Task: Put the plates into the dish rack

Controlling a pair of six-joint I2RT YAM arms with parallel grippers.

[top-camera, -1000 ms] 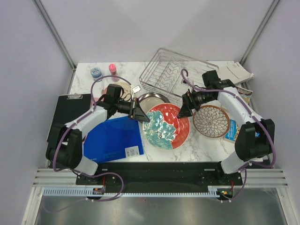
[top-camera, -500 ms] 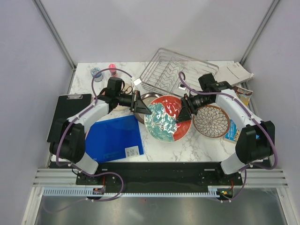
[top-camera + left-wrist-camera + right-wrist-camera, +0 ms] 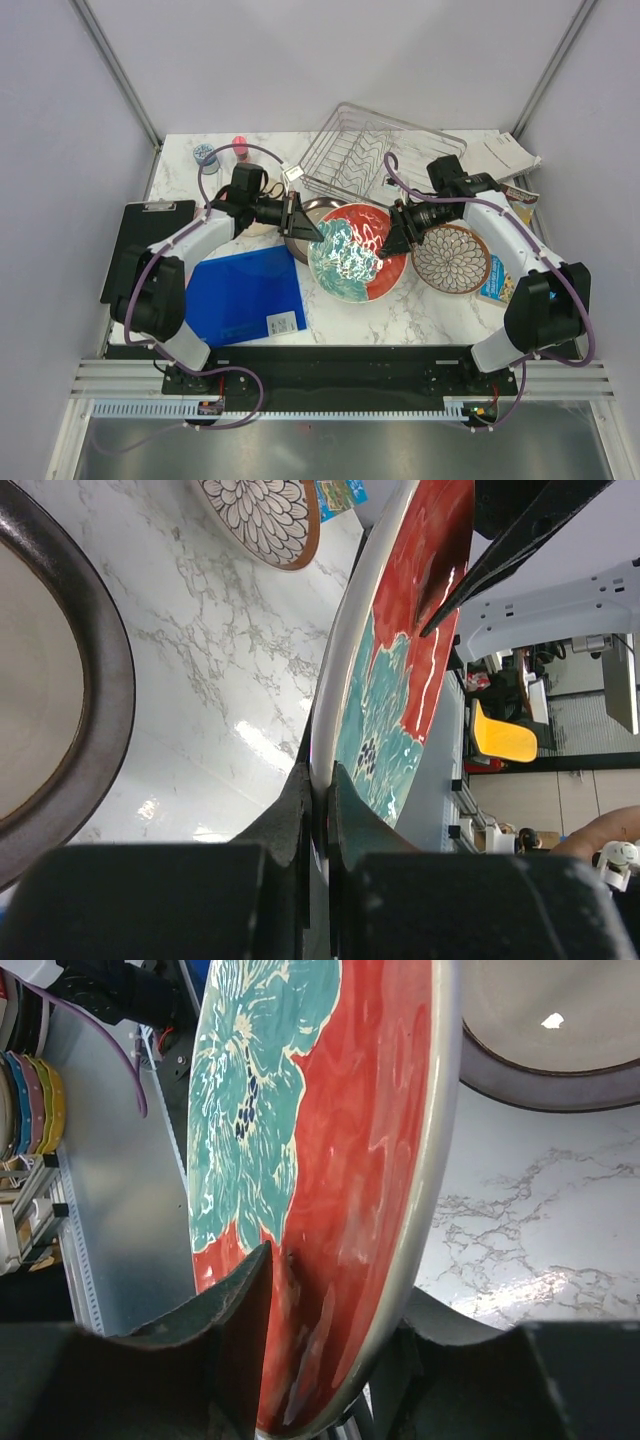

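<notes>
A red-orange plate with teal flowers [image 3: 355,255] hangs tilted above the table's middle. My left gripper [image 3: 305,232] is shut on its left rim; in the left wrist view the fingers [image 3: 320,780] pinch the thin edge of the plate [image 3: 400,680]. My right gripper [image 3: 395,238] is on the opposite rim, and its jaws [image 3: 335,1290] are closing on both faces of the plate [image 3: 330,1110]. A white plate with brown petals [image 3: 451,258] lies flat at the right. A cream plate with a dark rim [image 3: 318,208] lies partly hidden behind the held one. The wire dish rack [image 3: 375,155] stands at the back.
A blue folder [image 3: 245,295] and a black clipboard [image 3: 145,235] lie at the left front. Two small bottles [image 3: 205,153] stand at the back left. Papers [image 3: 505,155] lie at the back right, and a printed card [image 3: 493,280] lies beside the petal plate.
The left arm has carried the red-orange plate a little toward the rack. The right gripper's jaws have narrowed from wide open onto the plate's right rim.
</notes>
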